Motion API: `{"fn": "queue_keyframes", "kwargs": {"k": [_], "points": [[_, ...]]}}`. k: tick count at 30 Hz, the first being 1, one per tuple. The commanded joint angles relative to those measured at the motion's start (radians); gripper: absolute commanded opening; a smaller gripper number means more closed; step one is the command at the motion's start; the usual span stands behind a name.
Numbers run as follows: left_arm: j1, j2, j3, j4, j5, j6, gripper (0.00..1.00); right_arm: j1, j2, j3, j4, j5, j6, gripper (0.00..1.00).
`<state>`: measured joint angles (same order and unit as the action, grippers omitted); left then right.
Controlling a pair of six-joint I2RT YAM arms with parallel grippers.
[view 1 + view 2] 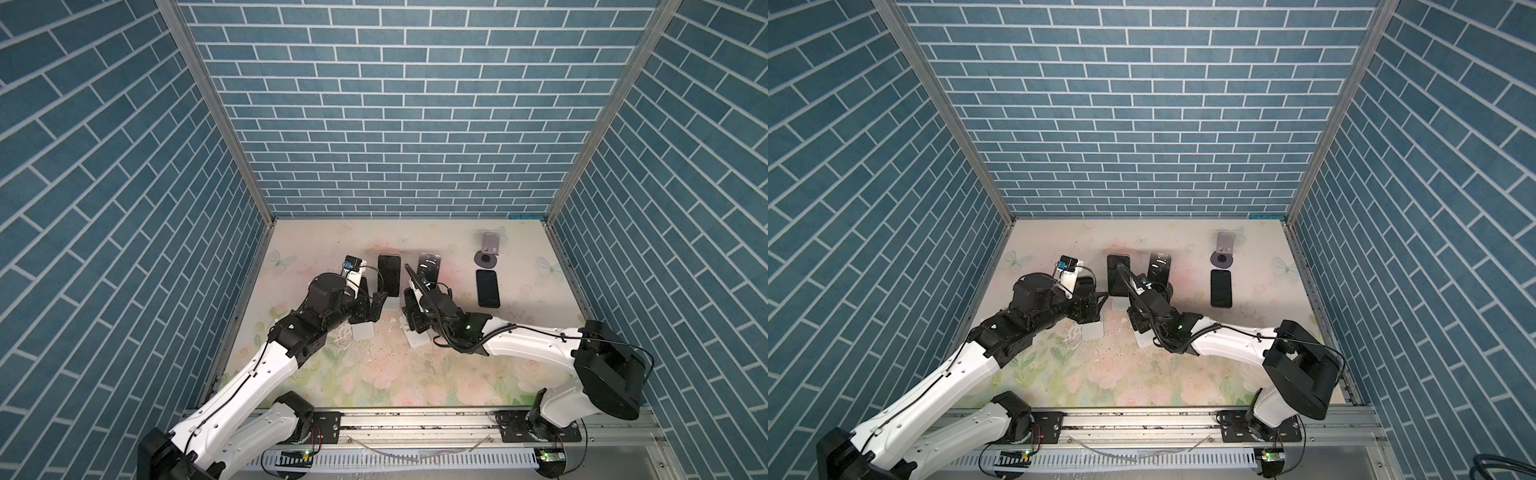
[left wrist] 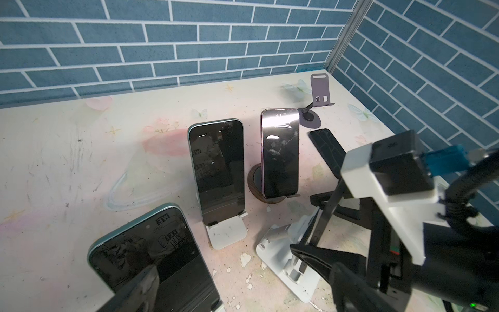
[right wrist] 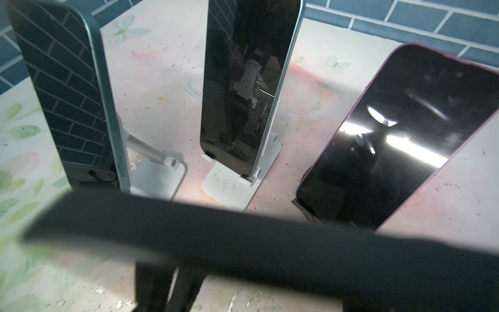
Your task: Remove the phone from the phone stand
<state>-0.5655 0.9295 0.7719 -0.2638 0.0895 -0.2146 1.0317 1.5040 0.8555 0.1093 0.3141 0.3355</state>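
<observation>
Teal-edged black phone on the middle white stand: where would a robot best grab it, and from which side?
Probably by the two long side edges of the teal-edged black phone, in its upper half, coming down from above. It leans back nearly upright and its bottom edge sits in the lip of the white stand, so only the top and sides are free.

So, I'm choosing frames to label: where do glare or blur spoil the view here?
Right wrist view: an out-of-focus dark band crosses the foreground, and glare streaks the pink-rimmed phone. Left wrist view: glare whitens that phone's top. Both top views: sharp throughout, wide-angle perspective splaying the walls.
</observation>
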Motion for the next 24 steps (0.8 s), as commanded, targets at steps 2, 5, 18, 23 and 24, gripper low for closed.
{"fn": "queue_keyframes", "kwargs": {"k": [2,5,18,23,24], "points": [[-0.004,0.015,0.019,0.009,-0.004,0.011,1.0,0.004,-0.075,0.056,-0.006,0.042,0.005,0.5],[-0.004,0.024,0.023,0.012,-0.001,0.011,1.0,0.003,-0.104,0.061,-0.032,0.088,0.027,0.49],[-0.004,0.066,0.033,0.041,0.099,0.017,1.0,-0.077,-0.135,0.124,-0.25,0.163,0.131,0.47],[-0.004,0.084,0.036,0.055,0.118,0.014,1.0,-0.162,-0.14,0.114,-0.301,0.109,0.184,0.46],[-0.004,0.087,0.037,0.057,0.122,0.015,1.0,-0.173,-0.142,0.114,-0.312,0.106,0.185,0.46]]}}
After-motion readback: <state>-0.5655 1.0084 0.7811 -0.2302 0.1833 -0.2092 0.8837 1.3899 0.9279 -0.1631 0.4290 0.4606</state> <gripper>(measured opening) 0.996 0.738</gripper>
